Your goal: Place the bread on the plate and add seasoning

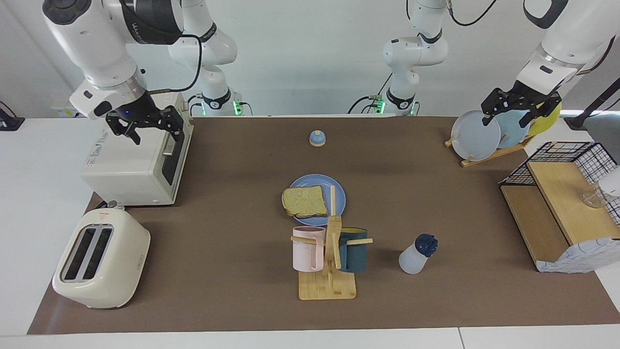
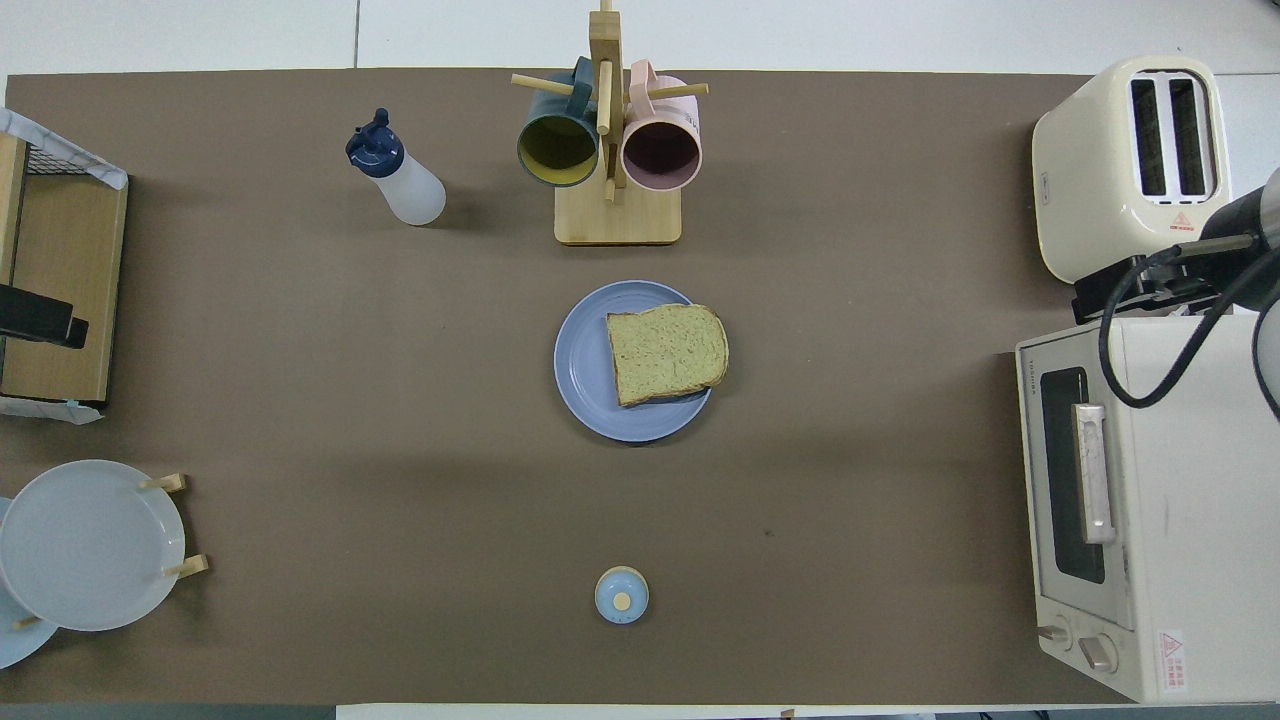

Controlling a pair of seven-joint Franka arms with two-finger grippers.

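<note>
The bread (image 1: 304, 201) is lying on the plate (image 1: 339, 196) mid-bench, well away from both fingers. The seasoning (image 1: 417, 254) is standing untouched. The left fingers (image 1: 514, 112) are hanging spread and empty over the wooden shelf (image 1: 489, 156); the right fingers (image 1: 154, 131) likewise over the oven (image 1: 131, 165).

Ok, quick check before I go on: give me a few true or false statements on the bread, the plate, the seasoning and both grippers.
1. The bread lies on the blue plate. True.
2. The seasoning bottle is held by the left gripper. False: it stands free on the table, beside the mug rack, toward the left arm's end.
3. The right gripper is up over the toaster oven, holding nothing. True.
4. The bread sits centred on the plate. False: it overhangs the rim toward the right arm's end.
5. The left gripper is over the bread. False: it is up over the wooden shelf.
6. The bottle's dark cap is on. True.
</note>
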